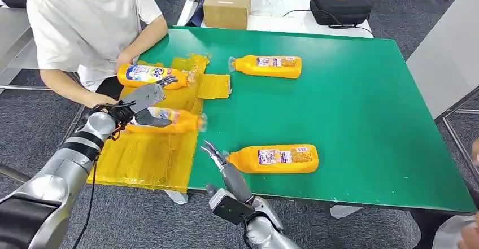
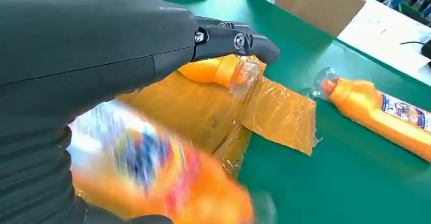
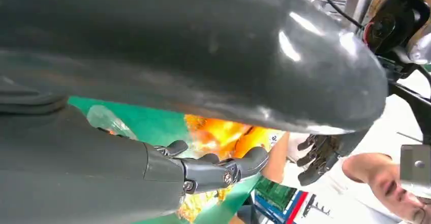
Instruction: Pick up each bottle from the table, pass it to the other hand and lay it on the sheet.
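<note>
Grey carpet is surrounding a green tabletop [image 1: 361, 108], on which a yellow sheet [image 1: 147, 158] is being seen draped over the nine o'clock edge. Four orange bottles are being observed, all lying on their sides. One bottle [image 1: 151, 74] is lying at the sheet's twelve o'clock end, just beside the forearm of a seated person [image 1: 85, 23] in a white shirt. A second bottle [image 1: 169, 120] is being released by the left hand [image 1: 148, 106] over the middle of the sheet, fingers open around its labelled body; its outline is blurred in the left wrist view. A third bottle [image 1: 268, 66] is lying on bare green at twelve o'clock, off the sheet. A fourth bottle [image 1: 274, 158] is lying near the six o'clock edge. The right hand [image 1: 217, 161] is being held open just beside that bottle's cap, fingers apart and gripping nothing. A cardboard box [image 1: 227, 5] and a black case [image 1: 340, 5] are being noted on a white table beyond.
</note>
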Motion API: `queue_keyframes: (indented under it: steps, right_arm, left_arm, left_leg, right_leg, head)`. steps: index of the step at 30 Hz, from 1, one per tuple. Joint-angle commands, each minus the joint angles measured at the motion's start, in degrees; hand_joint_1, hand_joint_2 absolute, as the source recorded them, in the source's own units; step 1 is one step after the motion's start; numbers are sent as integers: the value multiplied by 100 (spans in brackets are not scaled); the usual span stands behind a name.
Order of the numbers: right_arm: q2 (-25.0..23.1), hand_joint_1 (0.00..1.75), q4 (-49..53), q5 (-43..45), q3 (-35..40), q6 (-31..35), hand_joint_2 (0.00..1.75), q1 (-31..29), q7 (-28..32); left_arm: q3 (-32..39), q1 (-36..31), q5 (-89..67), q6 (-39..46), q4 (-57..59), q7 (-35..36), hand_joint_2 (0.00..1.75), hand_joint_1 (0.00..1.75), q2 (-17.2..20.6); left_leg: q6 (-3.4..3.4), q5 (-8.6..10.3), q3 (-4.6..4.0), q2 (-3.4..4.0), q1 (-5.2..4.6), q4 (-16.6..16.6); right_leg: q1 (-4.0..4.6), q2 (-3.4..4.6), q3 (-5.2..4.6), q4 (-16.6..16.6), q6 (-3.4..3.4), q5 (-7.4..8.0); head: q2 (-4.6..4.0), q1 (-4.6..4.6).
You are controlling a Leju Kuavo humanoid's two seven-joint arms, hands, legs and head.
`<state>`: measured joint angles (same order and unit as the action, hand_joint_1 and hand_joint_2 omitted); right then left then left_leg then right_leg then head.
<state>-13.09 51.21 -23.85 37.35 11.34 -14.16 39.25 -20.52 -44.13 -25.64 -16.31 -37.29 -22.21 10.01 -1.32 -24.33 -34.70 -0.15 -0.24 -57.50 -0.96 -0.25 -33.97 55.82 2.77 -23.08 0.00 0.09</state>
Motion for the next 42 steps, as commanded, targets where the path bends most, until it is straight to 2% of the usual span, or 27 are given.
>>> queue_keyframes:
  steps: [1,2,4,6,7,9,12,17,24,31,38,42]
  right_arm:
    - [551,0,-16,-616,198,378,0,-360,-325]
    - [745,0,7,-943,239,702,0,-524,-508]
    - [921,0,119,-868,130,544,0,-669,-509]
    - [1298,0,330,-1559,-18,1093,0,-935,-915]
    - [1551,0,594,-1747,-191,1106,175,-1046,-1105]
    - [1979,0,964,-2201,-481,859,175,-1077,-1510]
    - [2183,0,1217,-2470,-783,681,175,-902,-1584]
    - [2613,0,1576,-2907,-1012,584,175,-331,-1929]
    - [2686,0,1601,-2897,-1107,261,175,-158,-2014]
    - [2700,0,1406,-2649,-936,-278,175,-62,-1901]
    - [2933,0,1284,-2870,-799,-360,175,-66,-2243]
    - [2939,0,1252,-2862,-811,-377,175,-112,-2232]
  left_arm:
    - [-21,358,323,-13,-936,-36,175,0,296]
    - [11,488,416,30,-1224,-3,175,0,327]
    - [12,596,480,8,-1469,129,175,0,360]
    - [154,927,669,140,-2010,134,175,0,410]
    - [272,1252,735,246,-2491,190,175,0,460]
    - [617,1965,900,405,-3339,327,175,0,475]
    - [925,2496,931,532,-3895,386,175,0,416]
    - [1492,3361,1071,876,-4874,522,175,0,39]
    - [1422,3692,1017,840,-5267,507,175,0,-79]
    - [1200,3622,1002,734,-5244,436,175,0,-53]
    - [1076,3632,1003,731,-5366,364,175,0,-155]
    - [1047,3659,987,748,-5399,353,175,0,-178]
  left_leg:
    - [7,-8,15,11,6,0]
    - [5,-5,11,9,3,1]
    - [3,-2,6,6,2,0]
    - [5,-5,6,5,4,-5]
    - [3,-4,3,5,2,-5]
    - [0,-1,0,10,-7,0]
    - [3,-13,19,20,-8,-1]
    - [2,-13,15,-2,-9,1]
    - [6,-20,11,1,-1,-4]
    - [4,-14,8,-4,-1,0]
    - [1,-11,4,-8,-4,0]
    - [0,-9,-1,-4,-6,1]
  right_leg:
    - [6,11,14,-3,-9,-4]
    - [3,10,10,-3,-7,-2]
    - [2,6,6,-3,-5,0]
    - [4,5,8,0,-7,-2]
    - [2,6,5,0,-5,0]
    - [-6,11,-1,-1,-1,3]
    - [-6,19,18,-6,-2,-2]
    - [-7,-1,18,-11,0,-7]
    - [2,3,13,-8,-5,-11]
    - [2,-3,11,-12,-3,-8]
    - [-1,-6,8,-10,0,-7]
    - [-3,-1,3,-12,2,-2]
  head:
    - [0,0]
    - [0,2]
    - [0,0]
    - [0,0]
    - [0,0]
    - [0,0]
    - [0,0]
    - [0,2]
    - [0,0]
    - [0,0]
    - [0,-2]
    - [0,-2]
